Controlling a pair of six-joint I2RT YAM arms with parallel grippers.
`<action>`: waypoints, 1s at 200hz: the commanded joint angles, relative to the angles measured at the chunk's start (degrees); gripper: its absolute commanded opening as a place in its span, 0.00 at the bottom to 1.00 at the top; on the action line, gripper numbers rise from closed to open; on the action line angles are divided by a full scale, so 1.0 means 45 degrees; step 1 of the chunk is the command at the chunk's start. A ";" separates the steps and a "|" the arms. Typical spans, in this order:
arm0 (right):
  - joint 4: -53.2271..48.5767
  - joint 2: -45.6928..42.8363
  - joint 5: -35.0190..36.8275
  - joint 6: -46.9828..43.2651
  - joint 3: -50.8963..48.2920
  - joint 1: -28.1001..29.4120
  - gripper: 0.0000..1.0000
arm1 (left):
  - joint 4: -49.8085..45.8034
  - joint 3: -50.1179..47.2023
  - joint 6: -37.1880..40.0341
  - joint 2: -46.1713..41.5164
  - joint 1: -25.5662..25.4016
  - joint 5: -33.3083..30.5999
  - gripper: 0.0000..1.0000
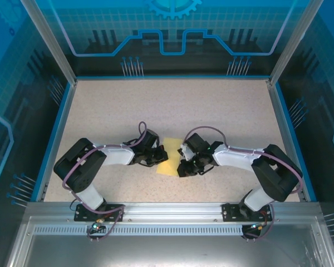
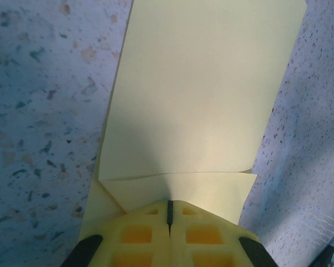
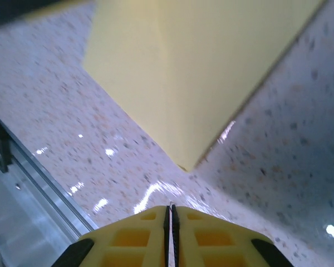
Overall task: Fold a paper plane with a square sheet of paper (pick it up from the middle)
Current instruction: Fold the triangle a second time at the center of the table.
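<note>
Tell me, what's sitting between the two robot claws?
In the top view, the yellow sheet of paper lies between the left gripper and the right gripper.

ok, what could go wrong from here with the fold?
1. The left gripper is shut at the folded flap of the sheet of paper; any sideways drag would likely skew the crease or slide the sheet on the table.
2. The right gripper is shut, just short of the sheet's near corner, which looks lifted; pushing in could crumple it rather than pin it.
</note>
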 commanded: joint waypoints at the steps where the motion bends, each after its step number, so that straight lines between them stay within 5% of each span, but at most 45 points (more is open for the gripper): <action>1: 0.0373 0.0675 0.0101 0.0239 0.0960 -0.0069 0.13 | -0.1587 -0.0635 -0.0122 0.0490 -0.0078 -0.1110 0.00; 108: 0.0686 0.3001 0.0432 0.0042 0.0751 0.0063 0.11 | -0.1477 -0.0358 0.0087 0.0405 -0.0122 -0.0969 0.00; 200: 0.0545 0.3127 0.0742 0.0023 0.0626 0.0065 0.11 | 0.1604 -0.1185 -0.0629 -0.1424 -0.0981 0.0478 0.00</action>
